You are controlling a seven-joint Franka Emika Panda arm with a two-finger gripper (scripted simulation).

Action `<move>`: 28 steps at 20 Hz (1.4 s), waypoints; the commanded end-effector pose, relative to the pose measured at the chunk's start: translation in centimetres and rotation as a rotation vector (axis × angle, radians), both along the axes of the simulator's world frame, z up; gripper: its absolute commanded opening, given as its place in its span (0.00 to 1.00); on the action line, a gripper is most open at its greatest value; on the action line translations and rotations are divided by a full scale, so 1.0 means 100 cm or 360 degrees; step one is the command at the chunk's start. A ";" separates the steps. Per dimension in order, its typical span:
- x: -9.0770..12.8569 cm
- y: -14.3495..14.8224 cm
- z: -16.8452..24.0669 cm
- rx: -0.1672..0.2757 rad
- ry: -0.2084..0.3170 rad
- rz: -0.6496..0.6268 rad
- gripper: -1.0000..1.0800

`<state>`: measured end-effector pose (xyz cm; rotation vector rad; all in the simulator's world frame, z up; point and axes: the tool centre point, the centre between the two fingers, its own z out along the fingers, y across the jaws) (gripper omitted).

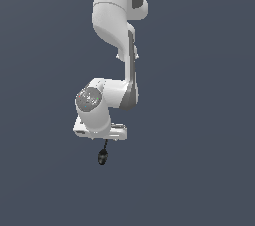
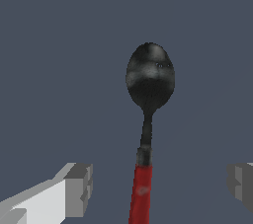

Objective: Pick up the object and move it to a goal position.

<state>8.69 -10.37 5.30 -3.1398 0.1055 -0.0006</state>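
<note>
Right now I judge I'm in the approach step: the gripper (image 2: pixel 158 183) is spread wide and grips nothing. Going left to right in the wrist view, one of the fingers (image 2: pixel 79 188) sits well off to one side of the spoon (image 2: pixel 148 119), the red handle (image 2: pixel 142 193) runs up the middle of the gap, and the other finger shows only at the far edge, also clear of the handle. Neither pad touches it.

The spoon lies on the flat grey surface (image 1: pixel 199 170) directly under the hand. Its long axis runs away from the wrist camera, handle end nearest the fingers and the dark oval bowl (image 2: pixel 150 77) pointing outward, past the fingertips. That axis crosses the line between the two fingers roughly at right angles, which suits a pinch across the handle.

In the exterior view only the bowl end of the spoon (image 1: pixel 102 157) peeks out below the hand, toward the picture's bottom.

Next I'd need to settle whether the fingers are low enough, then close evenly on the thin handle before lifting toward the goal, which I cannot see marked anywhere.
</note>
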 end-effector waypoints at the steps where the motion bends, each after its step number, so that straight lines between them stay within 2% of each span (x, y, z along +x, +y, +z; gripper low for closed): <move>1: -0.001 0.000 -0.011 0.0000 0.0002 0.0000 0.96; 7: -0.001 0.000 -0.039 0.0000 0.0001 0.0000 0.96; 12: 0.000 -0.001 -0.043 0.0000 0.0001 0.0000 0.96; 13: 0.000 -0.001 -0.043 0.0000 0.0001 0.0000 0.00; 28: 0.001 0.004 -0.035 0.0000 0.0000 0.0001 0.00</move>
